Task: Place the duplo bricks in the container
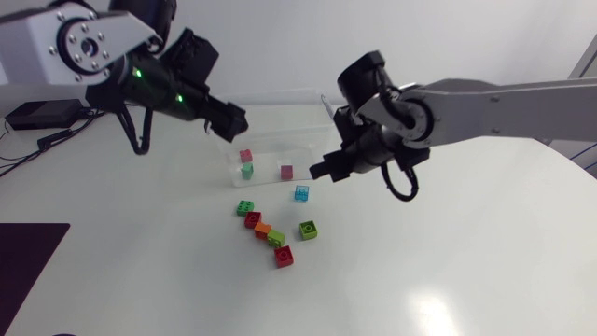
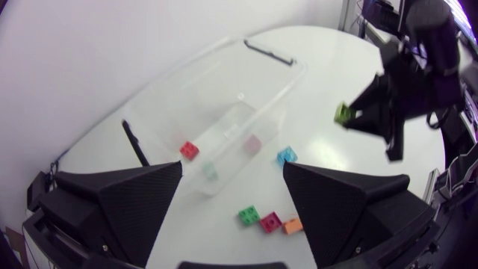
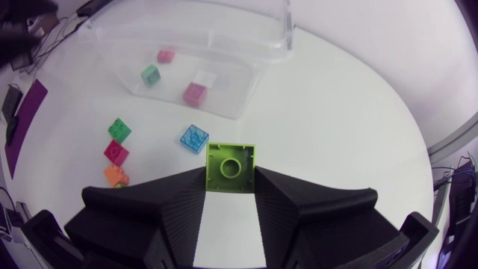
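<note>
A clear plastic container [image 1: 308, 103] stands at the back middle of the table. In it lie a red brick [image 1: 245, 156], a green brick [image 1: 246, 171] and a pink brick [image 1: 286, 172]. My right gripper [image 3: 230, 183] is shut on a lime green brick [image 3: 229, 166], held above the table just in front of the container's right part; the left wrist view shows that brick [image 2: 344, 113] in its tips too. My left gripper [image 2: 232, 170] hangs open and empty over the container [image 2: 278, 90]. Several loose bricks lie in front, among them a light blue brick [image 1: 301, 193] and a lime brick [image 1: 308, 229].
In front of the container a green brick [image 1: 244, 207], a red brick [image 1: 253, 220], an orange brick [image 1: 262, 229], a lime one [image 1: 276, 238] and another red one [image 1: 284, 257] form a diagonal row. A dark mat [image 1: 23, 266] lies at the table's front left.
</note>
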`<action>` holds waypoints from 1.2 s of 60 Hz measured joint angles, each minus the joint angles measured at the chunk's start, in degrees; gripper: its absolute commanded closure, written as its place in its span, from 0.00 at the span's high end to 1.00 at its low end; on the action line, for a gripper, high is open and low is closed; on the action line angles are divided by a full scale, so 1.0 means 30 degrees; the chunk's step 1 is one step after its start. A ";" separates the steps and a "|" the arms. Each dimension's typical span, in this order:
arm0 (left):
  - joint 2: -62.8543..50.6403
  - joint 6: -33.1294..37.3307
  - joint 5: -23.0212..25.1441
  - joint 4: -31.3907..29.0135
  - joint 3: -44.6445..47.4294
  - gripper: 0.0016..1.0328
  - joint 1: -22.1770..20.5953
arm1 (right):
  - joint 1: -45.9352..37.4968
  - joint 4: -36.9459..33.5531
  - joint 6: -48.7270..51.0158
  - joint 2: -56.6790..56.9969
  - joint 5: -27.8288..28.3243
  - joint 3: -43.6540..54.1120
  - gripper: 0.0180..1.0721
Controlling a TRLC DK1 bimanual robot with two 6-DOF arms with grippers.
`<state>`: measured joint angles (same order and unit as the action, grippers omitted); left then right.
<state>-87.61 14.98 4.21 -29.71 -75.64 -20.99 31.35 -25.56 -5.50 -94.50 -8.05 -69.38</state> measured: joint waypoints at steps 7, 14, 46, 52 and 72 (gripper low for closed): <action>-0.0007 0.0000 0.0000 -0.0335 0.2200 0.92 -0.0204 | 0.0015 -0.0743 0.0000 0.0845 -0.0044 -0.1224 0.30; -0.0007 -0.0007 -0.0007 -0.0233 0.3825 0.92 -0.0423 | 0.0182 -0.1086 0.0000 0.1049 -0.0051 -0.2907 0.30; -0.3541 -0.2098 -0.0015 0.3308 0.5697 0.92 -0.0539 | 0.0408 -0.1042 0.0007 -0.2885 -0.0284 -0.8990 0.30; -0.4430 -0.2710 -0.0138 0.3606 0.5697 0.91 -0.0525 | 0.0408 -0.0809 0.0007 -0.3650 -0.0350 -0.9471 0.30; -0.6411 -0.4634 -0.1239 0.4452 0.4524 0.88 -0.0554 | 0.0153 -0.0328 0.0270 -0.5304 -0.0401 -1.1358 0.30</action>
<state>-106.85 1.08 0.49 -16.36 -62.06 -22.65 31.81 -26.55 -4.69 -110.41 -9.26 -103.46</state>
